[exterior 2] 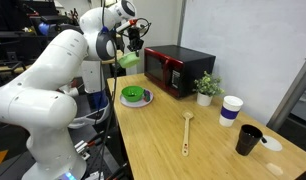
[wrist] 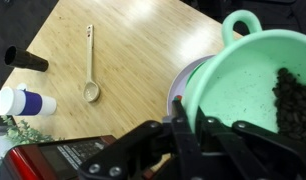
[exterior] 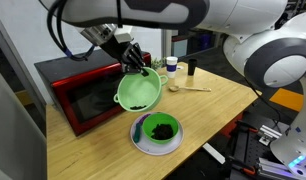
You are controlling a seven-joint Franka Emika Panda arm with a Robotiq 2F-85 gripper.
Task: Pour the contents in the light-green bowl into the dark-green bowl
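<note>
Table (exterior: 215,102) under arm (exterior: 163,12), light-green bowl (exterior: 136,93) aslant

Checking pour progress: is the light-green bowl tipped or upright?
Tipped. The claw holds the light-green bowl by its rim above the dark-green bowl, its mouth turned sideways in an exterior view; dark bits lie inside.

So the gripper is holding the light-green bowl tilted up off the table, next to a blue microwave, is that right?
Not quite: the microwave is red, not blue, as both exterior views show. The rest holds: the gripper is shut on the rim of the light-green bowl, which is tilted and up off the table.
</note>
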